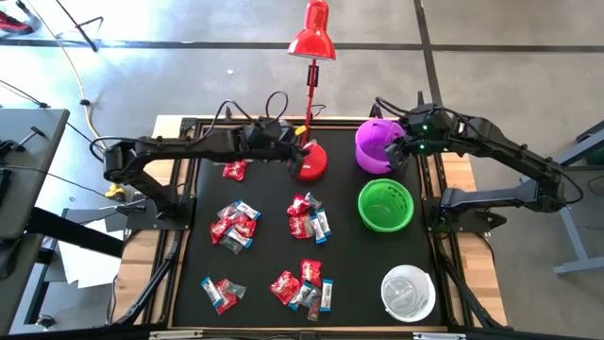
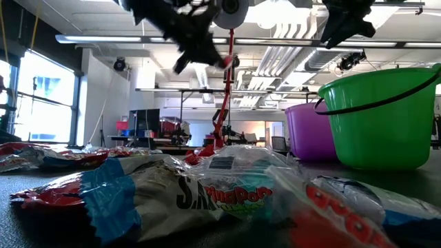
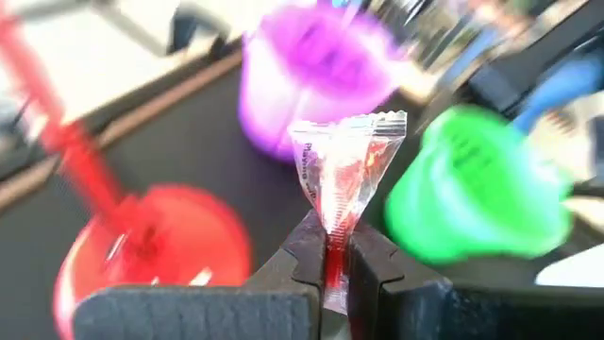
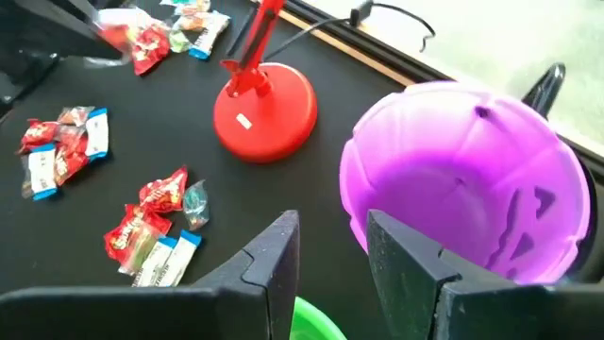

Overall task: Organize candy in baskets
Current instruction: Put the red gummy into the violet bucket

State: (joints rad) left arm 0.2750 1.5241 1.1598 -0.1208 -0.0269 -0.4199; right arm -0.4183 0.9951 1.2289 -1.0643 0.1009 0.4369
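My left gripper (image 1: 293,155) hangs above the table's far middle, beside the red lamp base, shut on a red-and-clear wrapped candy (image 3: 342,175). Several small heaps of candy (image 1: 234,225) (image 1: 308,217) (image 1: 302,289) lie on the black mat. The purple basket (image 1: 377,144), green basket (image 1: 385,205) and white basket (image 1: 408,291) stand in a row along the right side. My right gripper (image 4: 332,253) hovers open just beside the purple basket (image 4: 472,198), with nothing between its fingers. My left gripper pinches the candy by one twisted end of its wrapper (image 3: 333,247) between its two fingers. The fingers slant down, coming from the table's left. The rest of the candy sticks out past the fingertips, lifted clear of the table.
A red desk lamp stands at the far middle, its round base (image 1: 310,162) right beside my left gripper and its stem and head (image 1: 313,38) reaching toward the far edge. More candy lies at the far left (image 1: 234,170) and the near left (image 1: 219,293).
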